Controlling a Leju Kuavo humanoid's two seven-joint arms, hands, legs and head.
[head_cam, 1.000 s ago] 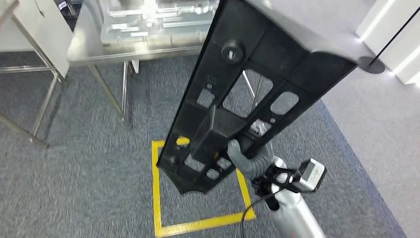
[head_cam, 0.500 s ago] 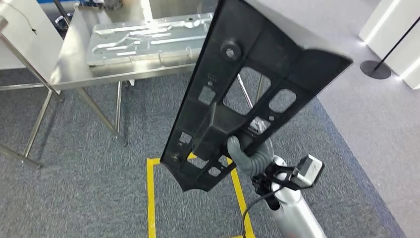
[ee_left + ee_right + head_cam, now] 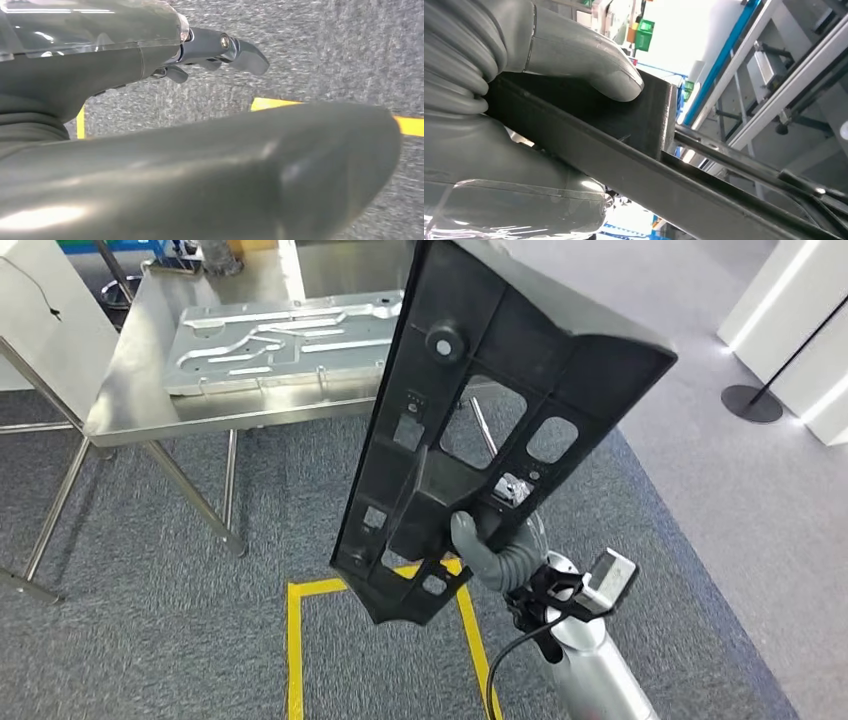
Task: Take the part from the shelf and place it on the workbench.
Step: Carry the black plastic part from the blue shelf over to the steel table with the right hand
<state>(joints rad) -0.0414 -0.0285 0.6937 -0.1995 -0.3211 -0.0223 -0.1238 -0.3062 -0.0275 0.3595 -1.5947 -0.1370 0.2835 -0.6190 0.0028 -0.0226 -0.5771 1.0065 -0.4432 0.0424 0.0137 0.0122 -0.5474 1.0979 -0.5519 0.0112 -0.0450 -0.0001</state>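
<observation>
Fingers of the right hand grip the black plastic panel near its lower end, its long axis rising toward the steel bench ahead; the left hand hangs open.

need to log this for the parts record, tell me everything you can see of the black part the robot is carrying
The black part is a long, flat panel that looks like moulded plastic, with raised ribs, several rectangular cut-outs, a round boss near its upper end and a pointed, notched lower end. It widens toward the top. It is held off the floor, tilted, over grey carpet and a yellow floor marking. The right hand grips a rib low on it; the thumb presses a black wall of it. It is not yet on the steel workbench.
</observation>
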